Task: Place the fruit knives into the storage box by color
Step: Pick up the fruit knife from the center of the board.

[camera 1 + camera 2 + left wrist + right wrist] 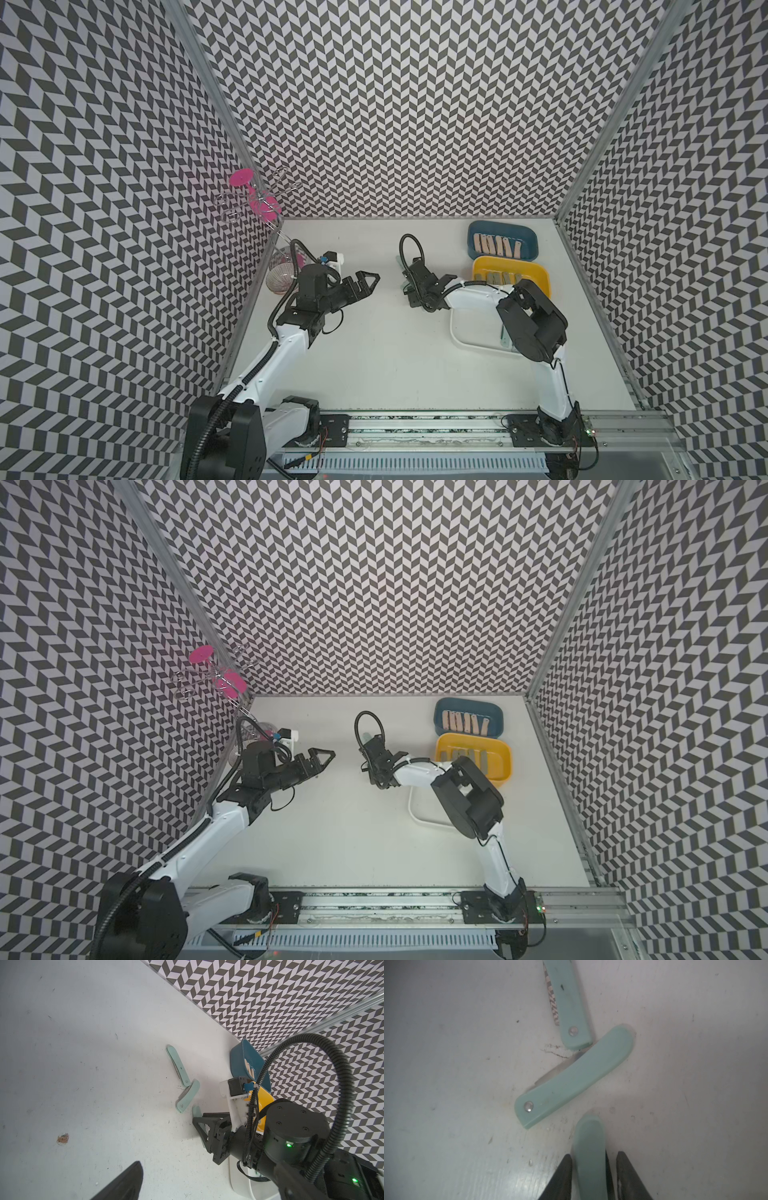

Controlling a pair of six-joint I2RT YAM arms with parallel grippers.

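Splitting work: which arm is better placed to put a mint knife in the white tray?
Right: right gripper is closing on a mint knife, white tray beneath that arm; left gripper open, farther off.

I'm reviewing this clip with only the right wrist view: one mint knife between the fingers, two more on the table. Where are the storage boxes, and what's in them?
Observer: The blue tray, in the back right corner, holds peach-pink knives.
Operator: Other colours?
Observer: Olive knives lie in the yellow tray just in front of the blue one.
Operator: Any mint ones stored yet?
Observer: One mint knife shows in the white tray, beside the right arm; the arm hides the rest.
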